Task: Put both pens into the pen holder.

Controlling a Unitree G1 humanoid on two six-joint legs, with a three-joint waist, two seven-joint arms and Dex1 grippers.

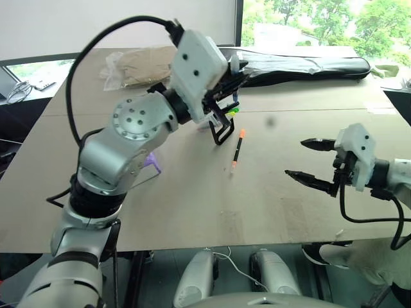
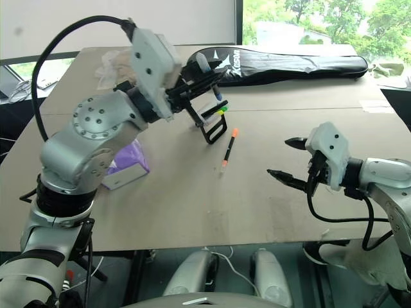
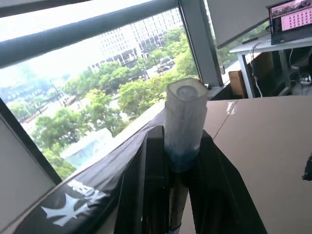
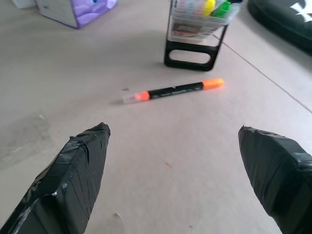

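Observation:
My left gripper (image 1: pixel 226 82) is shut on the pen with the pale whitish end (image 3: pixel 184 112) and holds it tilted just above the pen holder (image 1: pixel 221 125), a small clear cup on a black wire stand. The pen's blue tip (image 2: pixel 219 101) points down at the cup's mouth; whether it is inside I cannot tell. Yellow and green pen tips (image 4: pixel 214 7) show in the cup. On the table in front of the holder lies the orange-ended pen (image 1: pixel 237 149), touched by nothing. My right gripper (image 1: pixel 311 160) hangs open and empty to the right of that pen.
A purple and white box (image 2: pixel 125 167) sits on the table (image 1: pixel 192 212) under my left arm. Along the far edge lie a long black bag (image 1: pixel 302 64) and a clear plastic bag of tan stuff (image 1: pixel 135 67).

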